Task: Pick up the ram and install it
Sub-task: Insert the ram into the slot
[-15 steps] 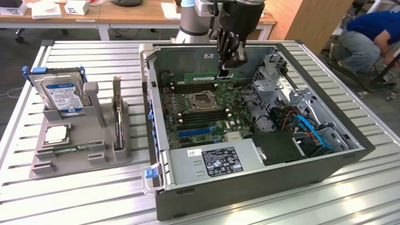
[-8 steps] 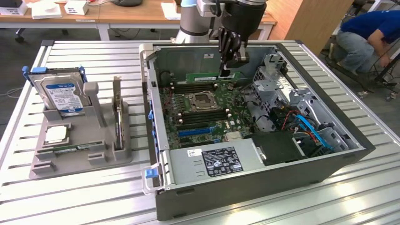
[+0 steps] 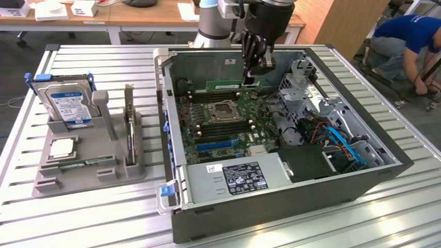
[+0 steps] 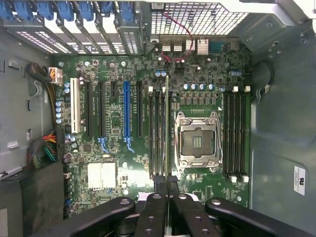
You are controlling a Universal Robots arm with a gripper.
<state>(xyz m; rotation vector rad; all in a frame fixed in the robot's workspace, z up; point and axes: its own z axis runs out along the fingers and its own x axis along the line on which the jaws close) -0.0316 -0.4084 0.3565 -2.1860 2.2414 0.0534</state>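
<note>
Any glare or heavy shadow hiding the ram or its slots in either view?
Exterior view: even room light, no glare on the slim green ram stick held in the black gripper; mild sheen on the slatted metal table. Wrist view: the green motherboard is evenly lit, the perforated metal grille is washed bright.

Between the 2 matt black fingers (image 4: 159,190), the slim green circuit-board ram (image 3: 227,85) looks smooth and semi-gloss. Beneath them lies a glossy green motherboard (image 4: 133,170). Around them is a matt grey sheet-metal computer case (image 3: 276,219), on a ribbed, dull-shining metal tabletop (image 3: 103,222).
</note>
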